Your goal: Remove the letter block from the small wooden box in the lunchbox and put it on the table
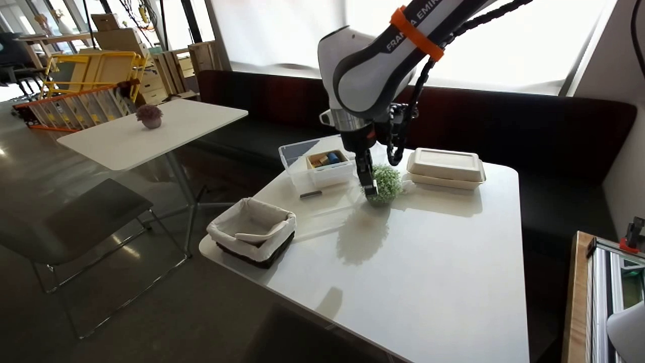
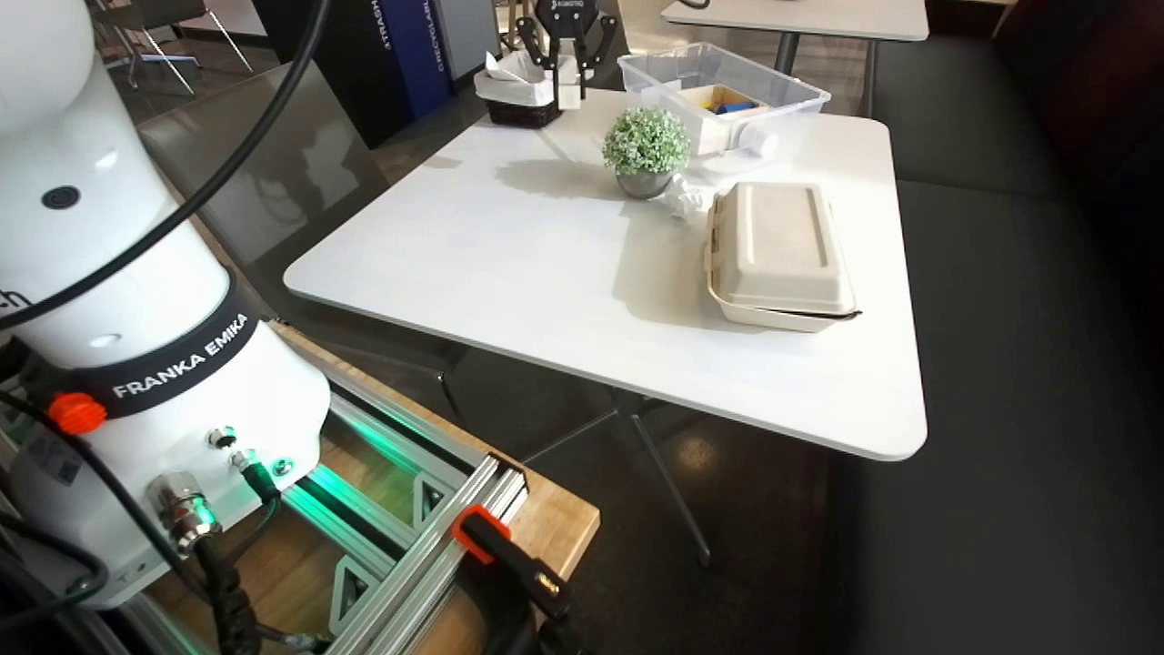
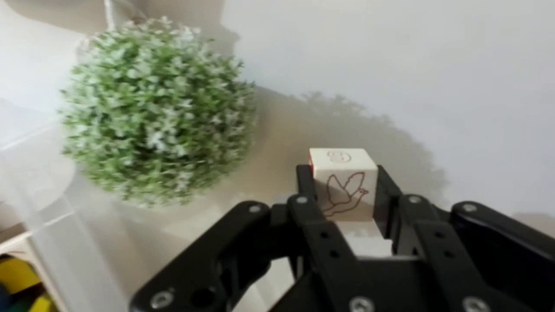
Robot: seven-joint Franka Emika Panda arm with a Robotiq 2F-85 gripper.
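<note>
Across from the arm's base [image 2: 173, 418], at the near right of the table [image 2: 482, 246], sits a lidded carton [image 2: 782, 241], no part of this job as far as I can judge. Past it stands a potted plant [image 2: 647, 146]. A little beyond and to the left, the gripper [image 2: 569, 100] hangs over the table, pinching the letter block [image 3: 344, 190] by two opposite sides; one face carries a bird outline. It looks lifted off the surface, how high I can't tell. So the first half seems done: the block is out of the small wooden box [image 2: 718, 95], which sits in the clear lunchbox [image 2: 659, 82] at far right with coloured pieces [image 3: 17, 275] inside. Left to do, I reckon: lower it, let go, back off. Farthest, on the left, is a lined basket [image 2: 518, 93].
</note>
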